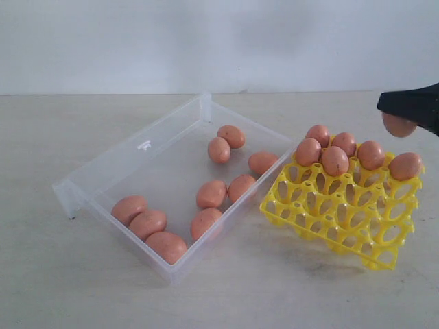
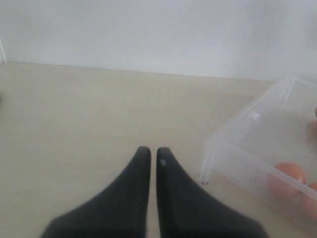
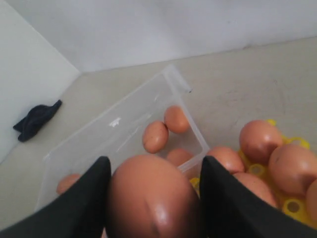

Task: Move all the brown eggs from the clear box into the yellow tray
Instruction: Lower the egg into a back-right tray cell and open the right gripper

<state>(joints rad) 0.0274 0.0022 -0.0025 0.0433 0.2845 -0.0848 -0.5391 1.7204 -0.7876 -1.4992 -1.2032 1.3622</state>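
Note:
The clear box (image 1: 140, 147) lies left of centre with several brown eggs (image 1: 211, 194) inside. To its right the yellow tray (image 1: 343, 209) carries several brown eggs (image 1: 335, 161) in its far cells. My right gripper (image 1: 401, 118) hangs above the tray's far right corner, shut on a brown egg (image 3: 153, 198) that fills the gap between its black fingers (image 3: 81, 208). My left gripper (image 2: 153, 152) is out of the exterior view; it hovers over bare table left of the clear box (image 2: 257, 144), its jaws nearly touching with nothing between them.
My left gripper hangs above the table, beyond the clear box in the right wrist view. Pale table (image 1: 240, 288) runs along the front of box and tray. A white wall stands behind.

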